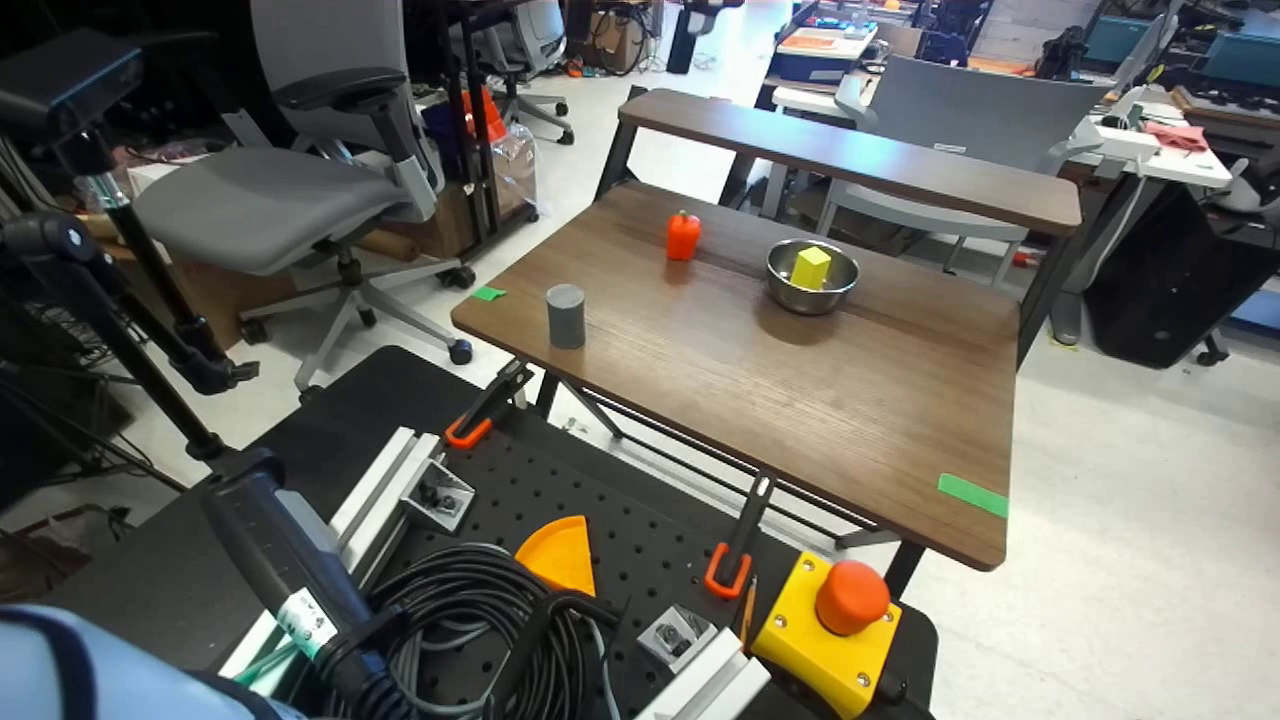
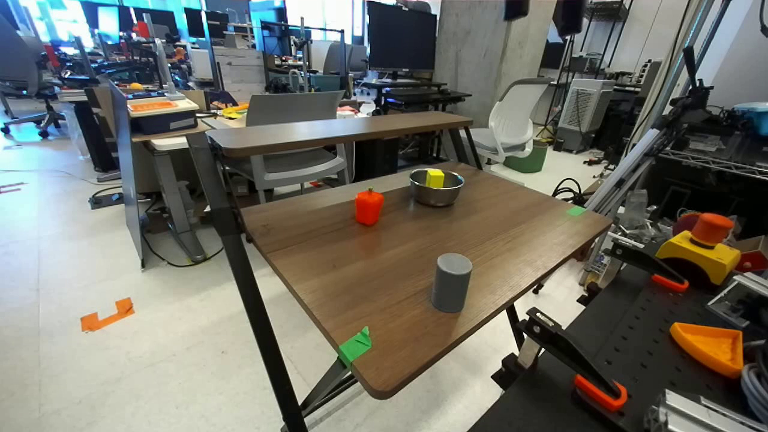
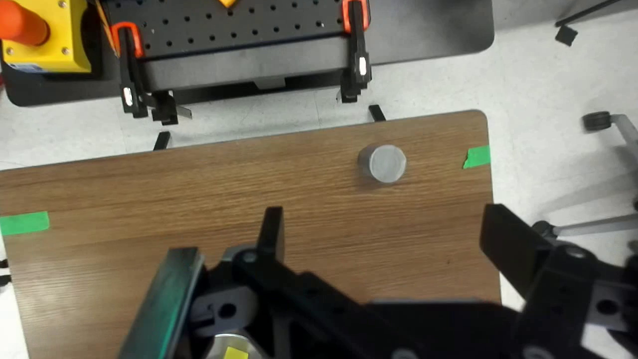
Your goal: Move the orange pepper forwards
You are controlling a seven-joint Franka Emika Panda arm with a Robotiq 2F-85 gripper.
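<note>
The orange pepper [image 1: 684,238] stands upright on the brown wooden table [image 1: 700,360], toward its shelf side, in both exterior views [image 2: 368,207]. It does not show in the wrist view, where the gripper's body covers the lower part. My gripper [image 3: 384,224] is open in the wrist view, its fingers wide apart with only table surface between them. It is high above the table and touches nothing. Dark tips at the top edge of an exterior view look like its fingers [image 2: 542,13].
A grey cylinder [image 3: 387,163] stands near the table's edge by the black pegboard base [image 3: 239,30]. A metal bowl [image 1: 808,300] with a yellow block [image 1: 810,268] stands beside the pepper. A raised shelf [image 1: 850,160] runs along the far side. Clamps and a yellow button box [image 1: 830,640] are on the base.
</note>
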